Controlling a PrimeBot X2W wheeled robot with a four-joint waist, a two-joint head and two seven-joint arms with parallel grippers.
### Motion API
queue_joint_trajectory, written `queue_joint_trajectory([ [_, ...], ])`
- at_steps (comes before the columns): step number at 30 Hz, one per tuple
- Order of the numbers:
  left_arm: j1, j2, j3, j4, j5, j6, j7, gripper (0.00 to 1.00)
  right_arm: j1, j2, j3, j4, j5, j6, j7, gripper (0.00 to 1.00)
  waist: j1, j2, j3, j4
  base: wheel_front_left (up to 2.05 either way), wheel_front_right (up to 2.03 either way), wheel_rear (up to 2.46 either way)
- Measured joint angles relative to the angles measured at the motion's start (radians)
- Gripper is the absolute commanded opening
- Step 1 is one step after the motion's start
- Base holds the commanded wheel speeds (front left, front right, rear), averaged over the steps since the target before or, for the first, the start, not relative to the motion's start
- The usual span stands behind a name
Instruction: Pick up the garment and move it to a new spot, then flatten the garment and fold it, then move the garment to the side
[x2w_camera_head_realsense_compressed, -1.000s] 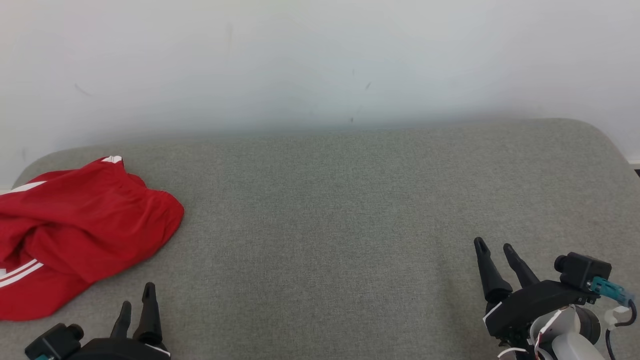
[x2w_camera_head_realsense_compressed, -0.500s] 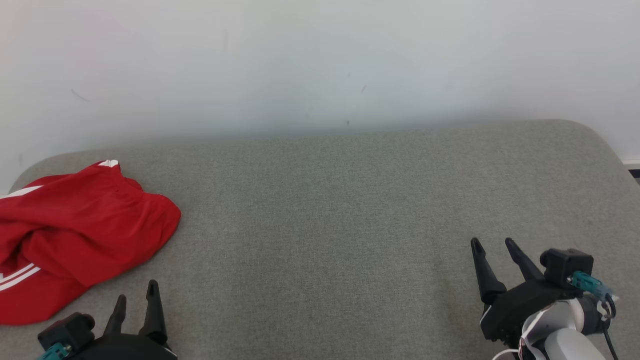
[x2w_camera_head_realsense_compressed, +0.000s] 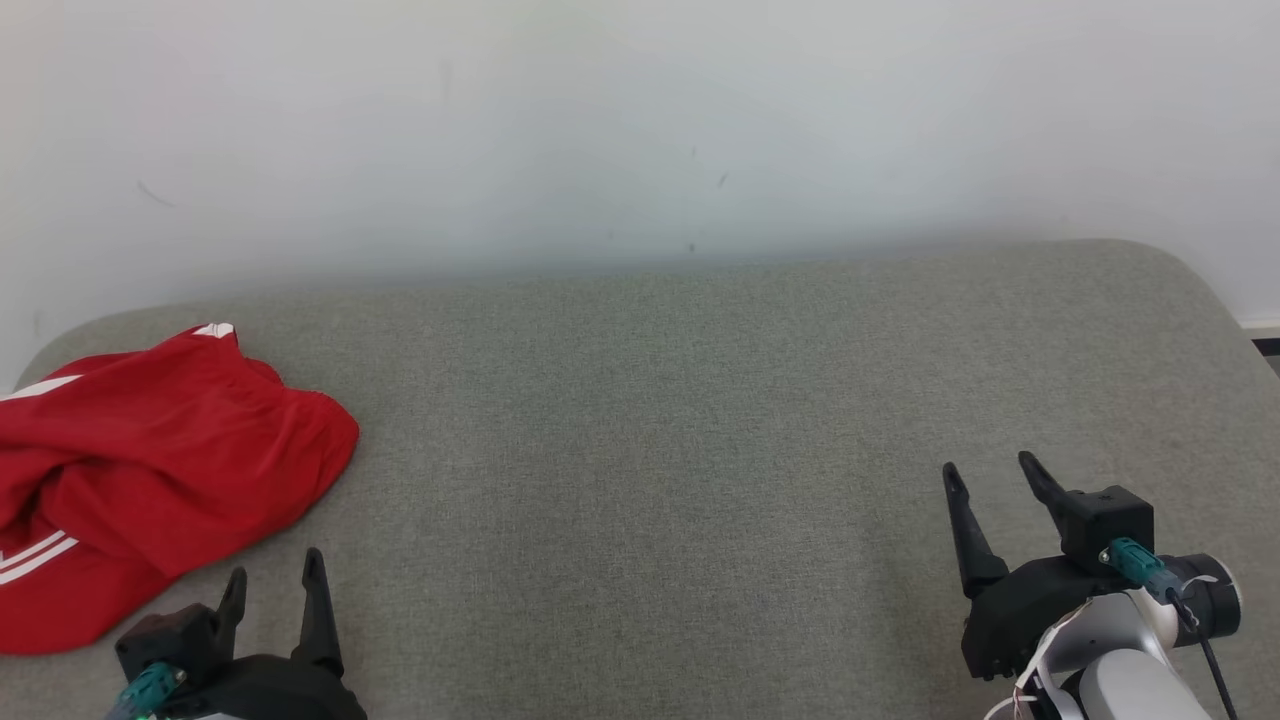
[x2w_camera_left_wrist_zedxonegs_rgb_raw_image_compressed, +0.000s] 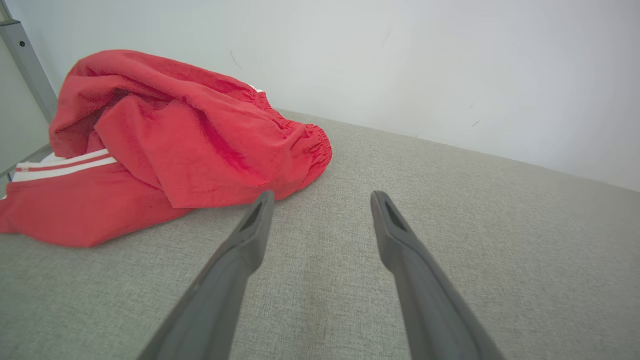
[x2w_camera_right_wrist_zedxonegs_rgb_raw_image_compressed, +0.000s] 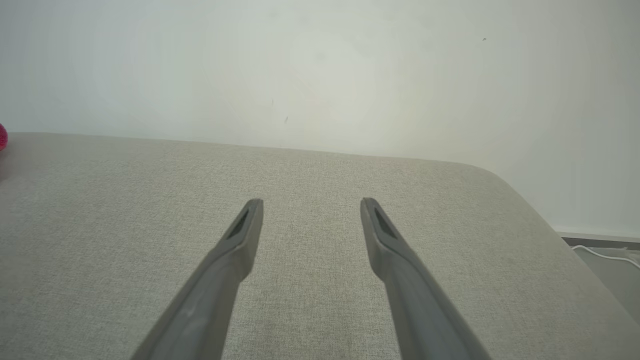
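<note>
The crumpled red garment (x2w_camera_head_realsense_compressed: 180, 450) at nine o'clock looks light, soft and floppy, probably best pinched at its gathered waistband (x2w_camera_left_wrist_zedxonegs_rgb_raw_image_compressed: 320, 145). The left fingers (x2w_camera_head_realsense_compressed: 316, 610) and right fingers (x2w_camera_head_realsense_compressed: 962, 530) are spread, holding nothing.

The left hand (x2w_camera_left_wrist_zedxonegs_rgb_raw_image_compressed: 322, 196) is hovering over the grey bench (x2w_camera_left_wrist_zedxonegs_rgb_raw_image_compressed: 500, 240), fingers spread wide and empty, with a crumpled red garment (x2w_camera_left_wrist_zedxonegs_rgb_raw_image_compressed: 190, 145) lying just beyond one fingertip.
</note>
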Motion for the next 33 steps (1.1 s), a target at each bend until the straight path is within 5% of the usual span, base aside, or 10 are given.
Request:
queue_joint_trajectory([
  [11, 0.0, -0.001, -0.002, -0.031, 0.142, 0.019, 0.011, 1.0, 0.0, 0.003, -0.038, -0.01, -0.145, -0.019, 0.007, 1.0, 0.0, 0.0, 0.001, -0.008, 0.0, 0.0, 0.0],
  [33, 0.001, -0.01, -0.001, -0.086, 0.141, 0.019, 0.054, 1.0, 0.002, 0.041, -0.072, -0.044, -0.095, -0.019, -0.017, 1.0, 0.0, 0.0, 0.002, -0.01, 0.0, 0.0, 0.0],
])
